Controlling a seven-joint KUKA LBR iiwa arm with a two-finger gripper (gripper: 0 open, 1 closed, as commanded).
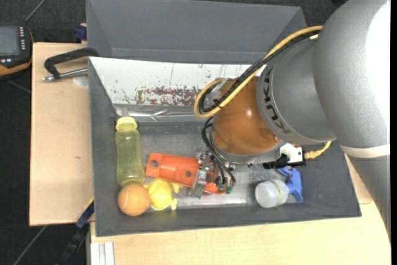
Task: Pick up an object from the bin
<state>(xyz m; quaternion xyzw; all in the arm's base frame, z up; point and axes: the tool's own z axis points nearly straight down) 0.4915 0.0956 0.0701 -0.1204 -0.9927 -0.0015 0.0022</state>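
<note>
Arm [347,71]: a big grey link on the right, reaching down into the bin, with an orange cover and a yellow cable at its wrist.
Gripper [209,180]: low over the bin floor, at the right end of the orange block. Whether it is apart or together cannot be told, as its tip is a dark tangle against the block.
Orange block [170,167]: 1 flat, angular, bright orange piece lying crosswise near the front wall, about mid-bin, its right end beneath the gripper.
Bottle [128,152]: clear yellow-green with a yellow cap, lying along the left wall, cap toward the back.
Ball [133,200]: orange and round, in the front left corner at the bottle's base.
Lemon [160,194]: yellow, just beside the ball on its right, at the block's front left corner.
Jar [271,193]: pale and rounded, front right, apart from the gripper.
Blue piece [294,183]: against the jar's right side.
Bin [186,28]: grey metal, with rust-coloured specks on the back wall.
</note>
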